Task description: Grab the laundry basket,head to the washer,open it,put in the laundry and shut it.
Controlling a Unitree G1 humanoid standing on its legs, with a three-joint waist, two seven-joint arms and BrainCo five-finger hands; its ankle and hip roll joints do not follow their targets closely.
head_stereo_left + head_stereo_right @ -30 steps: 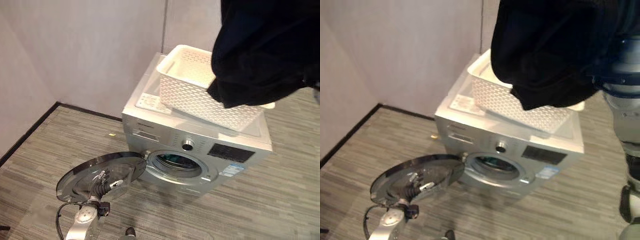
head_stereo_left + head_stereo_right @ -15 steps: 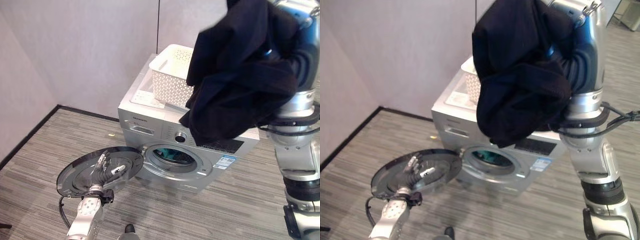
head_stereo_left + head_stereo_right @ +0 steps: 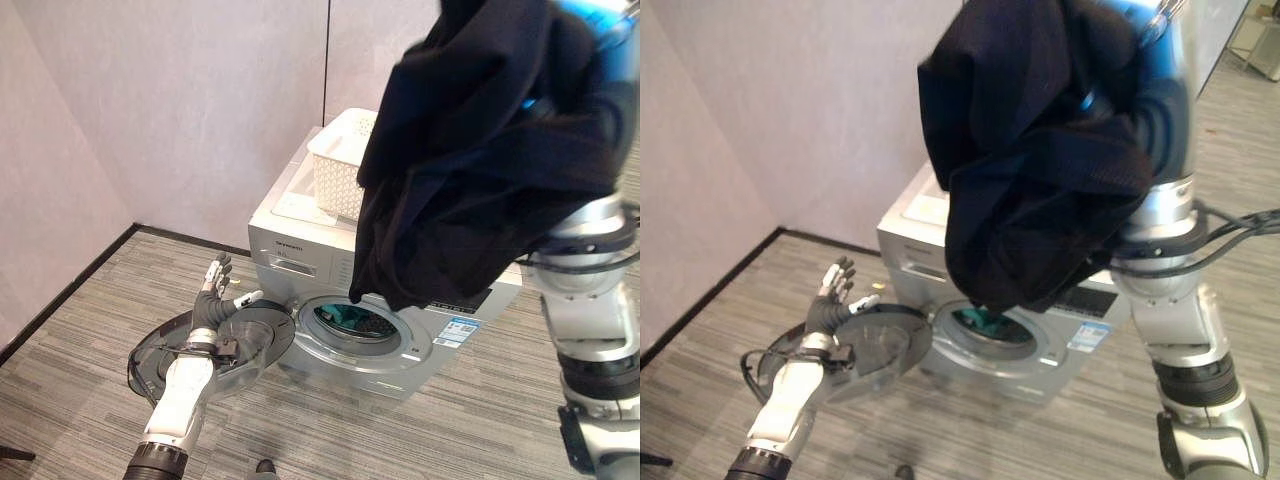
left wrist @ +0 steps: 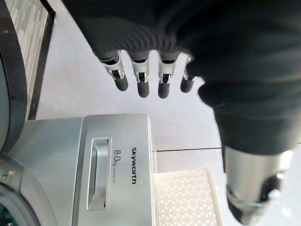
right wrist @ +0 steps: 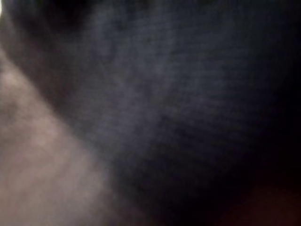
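The washer is standing against the pale wall on the grey striped floor, and its round door is hanging wide open, swung out low toward the robot's left side. Through the open porthole something teal is showing inside the drum.

The white laundry basket is sitting on top of the washer, toward the back, and the cloth in front is covering a good part of it.

The right arm is raised high in front of the machine, and a big dark garment is draping over and around it, hanging down so its lowest fold is dangling just above the porthole. The right hand is buried somewhere in that cloth, so I cannot tell how its fingers are standing; the right wrist view is looking straight into dark fabric.

The left hand is hovering just above the far rim of the open door, fingers straight and spread, holding nothing. In the left wrist view those fingers are pointing toward the washer's detergent drawer and the corner of the basket.
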